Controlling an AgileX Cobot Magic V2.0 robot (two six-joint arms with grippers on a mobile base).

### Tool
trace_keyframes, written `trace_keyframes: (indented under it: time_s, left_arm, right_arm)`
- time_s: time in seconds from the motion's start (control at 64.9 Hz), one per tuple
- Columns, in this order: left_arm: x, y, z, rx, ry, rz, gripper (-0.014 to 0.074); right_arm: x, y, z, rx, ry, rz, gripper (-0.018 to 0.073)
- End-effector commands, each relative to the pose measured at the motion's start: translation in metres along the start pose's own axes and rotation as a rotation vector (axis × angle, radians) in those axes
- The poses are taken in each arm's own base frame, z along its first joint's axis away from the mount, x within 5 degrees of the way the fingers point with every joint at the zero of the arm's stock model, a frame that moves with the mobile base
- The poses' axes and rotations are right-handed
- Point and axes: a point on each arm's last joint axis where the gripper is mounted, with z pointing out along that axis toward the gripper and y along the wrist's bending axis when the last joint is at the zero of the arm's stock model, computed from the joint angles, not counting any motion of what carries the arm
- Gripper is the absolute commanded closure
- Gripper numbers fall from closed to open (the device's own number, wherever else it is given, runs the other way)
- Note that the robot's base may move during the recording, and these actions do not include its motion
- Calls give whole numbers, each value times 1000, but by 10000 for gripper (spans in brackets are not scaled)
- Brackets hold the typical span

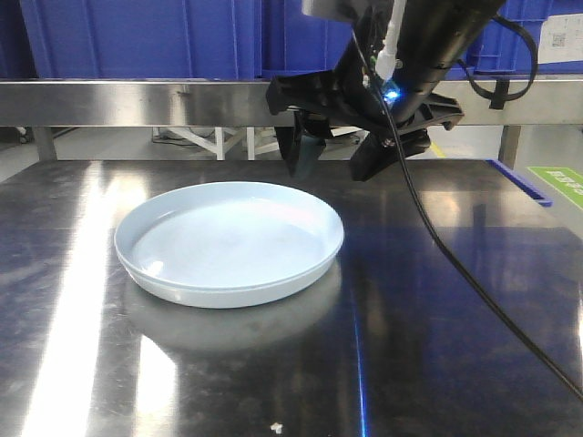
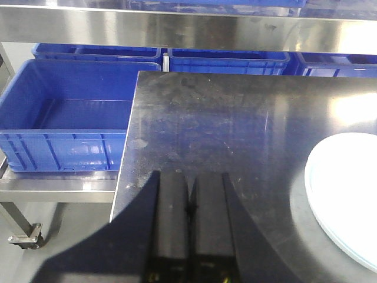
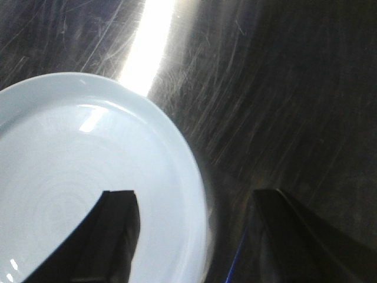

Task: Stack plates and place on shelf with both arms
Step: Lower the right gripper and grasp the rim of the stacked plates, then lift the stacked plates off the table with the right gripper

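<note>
Front-facing camera shows the plates (image 1: 228, 241) stacked, by the look of the doubled rim, near the middle of the steel table (image 1: 437, 346). The right pincer (image 1: 332, 168) hangs over their far right rim, spread wide, one finger above the plate and the other above bare table, gripping nothing. The left pincer (image 2: 191, 203) hovers by the table's left edge, fingers pressed together. A blue bin (image 2: 65, 118) sits past that edge.

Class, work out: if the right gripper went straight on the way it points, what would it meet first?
Probably the plate, at its rim: the open right gripper straddles that rim, one finger inside, the other over the table. Depth is unclear.
</note>
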Motion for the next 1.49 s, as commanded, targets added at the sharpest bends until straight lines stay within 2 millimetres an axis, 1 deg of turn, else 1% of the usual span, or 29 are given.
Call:
trace_keyframes:
  time_s: [0.0,0.139,0.354,0.632,0.817,0.971,1.017,1.063,1.171,1.187,1.233,1.248,1.31,1.402,1.479]
  left_arm:
    - [-17,-2,-5,25,-112,-6,513]
    - [-17,-2,-5,25,-112,-6,513]
    - [-17,-2,-5,25,-112,-6,513]
    - [-17,-2,-5,25,-112,-6,513]
    - [-17,-2,-5,25,-112,-6,513]
    - [-17,-2,-5,25,-112,-6,513]
    - [-17,-2,-5,25,-112,-6,513]
    - [-17,-2,-5,25,-112,-6,513]
    - [-17,-2,-5,25,-112,-6,513]
    - [-17,-2,-5,25,-112,-6,513]
    - [-17,-2,-5,25,-112,-6,513]
    - [-17,-2,-5,25,-112,-6,513]
    - [-17,-2,-5,25,-112,-6,513]
    - [-17,-2,-5,25,-112,-6,513]
    - [-17,-2,-5,25,-112,-6,513]
  right_arm:
    - [-22,7,-23,-28,-118,-4,32]
    - [-19,6,-20,-24,-94,-4,32]
    - [-11,3,-4,-11,-31,-2,32]
    - [-5,1,9,-2,4,1,32]
    - [-3,0,15,2,18,2,32]
    - [-3,0,15,1,12,2,38]
    - [-3,0,15,1,9,2,67]
    - [-4,0,15,1,6,2,126]
    - [-6,1,13,-2,-12,1,377]
    - [-6,1,12,-3,-15,1,436]
    - [-8,1,10,-4,-24,0,551]
    - [-8,1,9,-5,-27,0,561]
    - [-13,3,4,-9,-48,-4,515]
    - [-25,6,-7,-15,-96,-22,545]
    - [-36,9,-20,-19,-142,-43,544]
